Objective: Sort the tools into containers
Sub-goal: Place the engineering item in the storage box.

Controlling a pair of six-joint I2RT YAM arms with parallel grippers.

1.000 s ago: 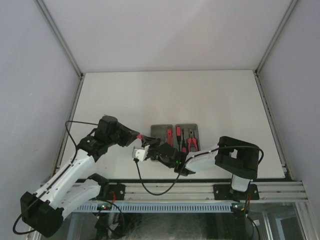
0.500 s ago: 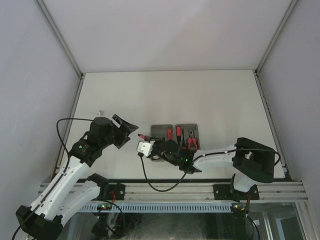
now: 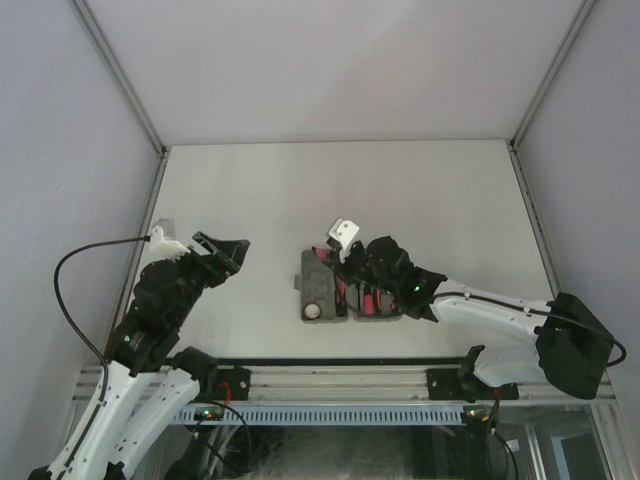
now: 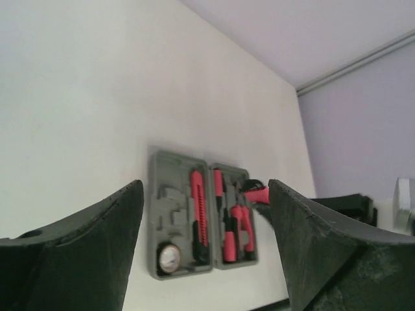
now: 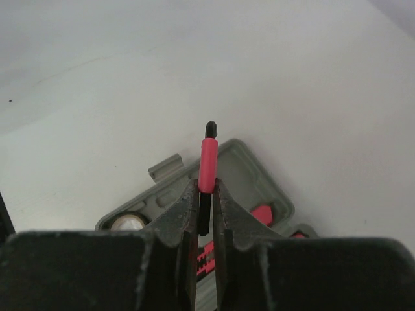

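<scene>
Holding the red-and-black tool (image 5: 207,162) by its black lower end, the right gripper (image 5: 205,189) is clamped shut on it. The red shank and black tip stand out beyond the fingers and in line with them. The tool hangs above the grey trays (image 3: 305,285), over their far edge, and is not yet seated. The wrist view shows a round white-faced item (image 5: 130,222) in the near-left recess and red handles (image 4: 196,204) already lying in other recesses.

Assessment: the step in hand is placement. It will go best if the tool's long axis is turned parallel to a free recess, brought down low before release, and kept clear of the seated handles. Which recess is free cannot be determined from these views.

The left gripper (image 3: 228,250) stands wide open and holds nothing. It is well apart from the trays, over the bare table (image 3: 250,190).

Change noted: one second ago both grippers met close together at the near-left of the trays. The right arm has since swung across over the trays, and the left arm has pulled back to the left.
</scene>
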